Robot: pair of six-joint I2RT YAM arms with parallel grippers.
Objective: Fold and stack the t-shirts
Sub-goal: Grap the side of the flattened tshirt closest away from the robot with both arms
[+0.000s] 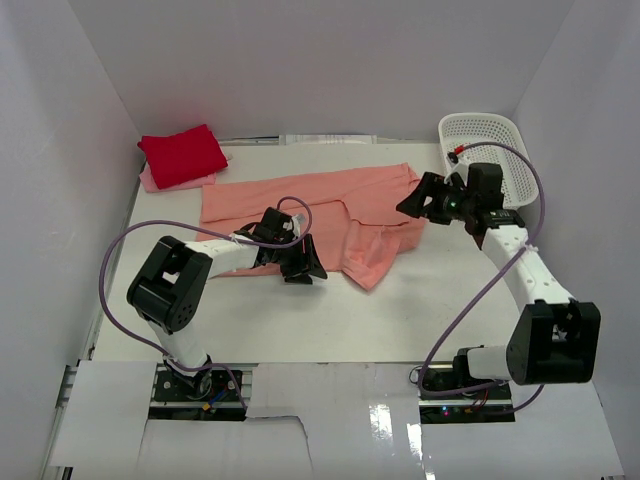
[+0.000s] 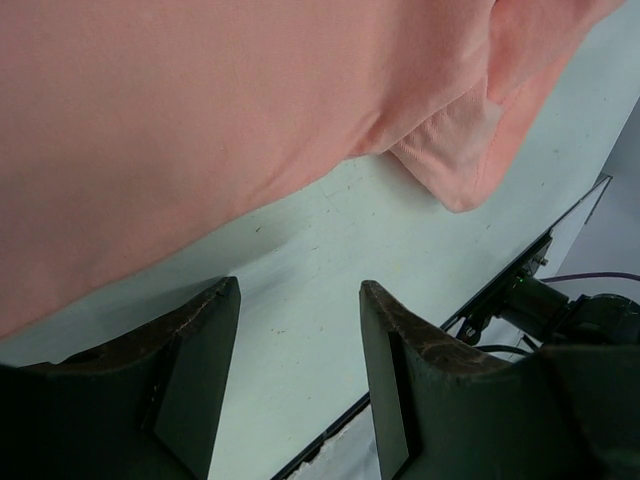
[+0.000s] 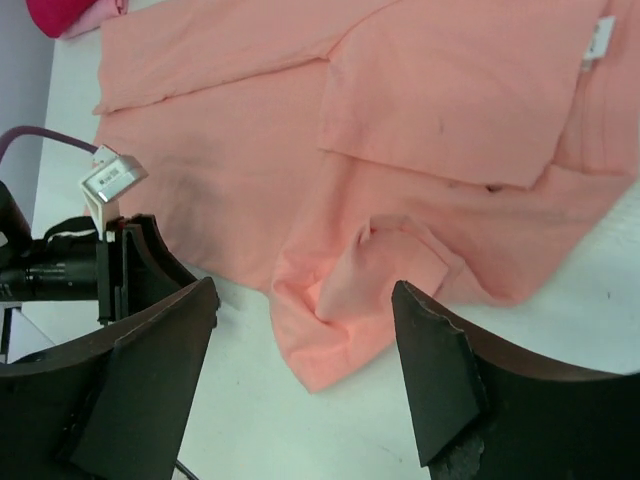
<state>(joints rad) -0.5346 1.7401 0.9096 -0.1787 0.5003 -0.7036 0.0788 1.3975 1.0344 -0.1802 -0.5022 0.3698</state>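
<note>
Logging salmon-pink t-shirt (image 1: pixel 300 200) as partly folded, laid in a long band across middle of worktop (image 1: pixel 300 320), with one flap and a bunched sleeve reaching toward near edge at right end. Small white label (image 3: pixel 599 40) seen on cloth in right wrist view; print too small to read.

Found bright red t-shirt (image 1: pixel 182 155) folded at far left corner, resting on pale pink t-shirt (image 1: pixel 150 181), the latter showing only at its edges. White lattice basket (image 1: pixel 482 122) at far right corner, apart from salmon-pink t-shirt.

Left tool (image 1: pixel 302 265) low over bare worktop, just beside near hem of salmon-pink t-shirt; fingers (image 2: pixel 200 380) spread, nothing between them, cloth edge just beyond tips.

Right tool (image 1: pixel 420 198) above right end of same shirt; fingers (image 3: pixel 440 370) spread wide, gripping nothing, crumpled sleeve below the gap.

White tag (image 3: pixel 112 178) on left arm's cable, caught in right wrist view; marks on it unreadable.
</note>
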